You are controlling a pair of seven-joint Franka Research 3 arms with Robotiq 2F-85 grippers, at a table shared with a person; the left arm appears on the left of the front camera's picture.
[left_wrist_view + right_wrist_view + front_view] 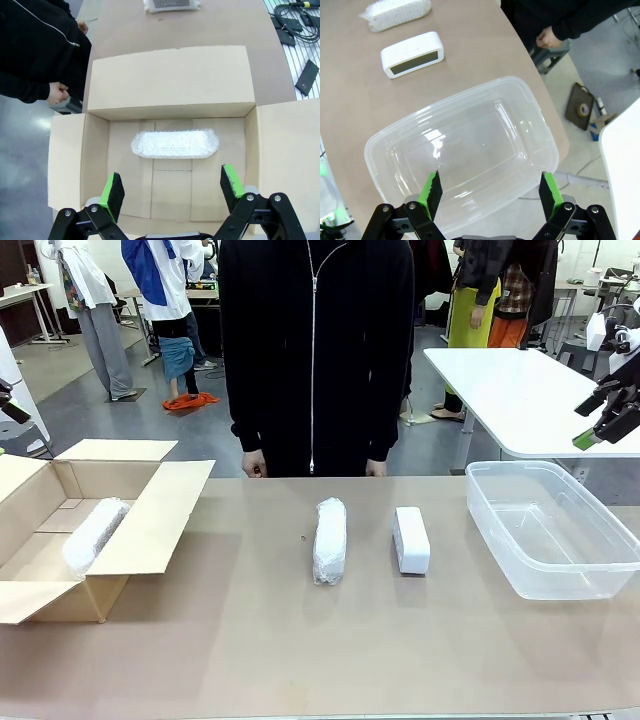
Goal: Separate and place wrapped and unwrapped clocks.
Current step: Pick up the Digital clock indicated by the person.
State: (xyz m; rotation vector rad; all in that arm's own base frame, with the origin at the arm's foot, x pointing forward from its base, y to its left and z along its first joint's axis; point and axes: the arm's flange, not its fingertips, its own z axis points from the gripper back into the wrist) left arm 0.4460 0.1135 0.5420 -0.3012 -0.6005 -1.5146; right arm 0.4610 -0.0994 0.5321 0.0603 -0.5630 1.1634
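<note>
Closest to the front camera, an open cardboard box (160,505) sits at the left end of the bench (300,660) with its flaps spread. One wrapped clock (95,533) lies on the box floor, a long bundle of bubble wrap. A second wrapped clock (330,540) lies at the middle of the bench, pointing away from the robot. The unwrapped clock (411,539) is just beside it on the right, parallel to it and not touching. In the right wrist view this bare white clock (412,54) has its dark display on the side turned toward a clear plastic tub (480,145). The tub stands at the right end of the bench, near the clock but apart from it.

The left claw (172,185) hangs above the box with its green pads spread wide and nothing between them; the bundle (175,143) lies below it. The right claw (490,187) hangs over the tub, equally wide apart and holding nothing. A person (315,350) in a black zipped top stands at the far edge, hands (253,465) low at the bench's rim.
</note>
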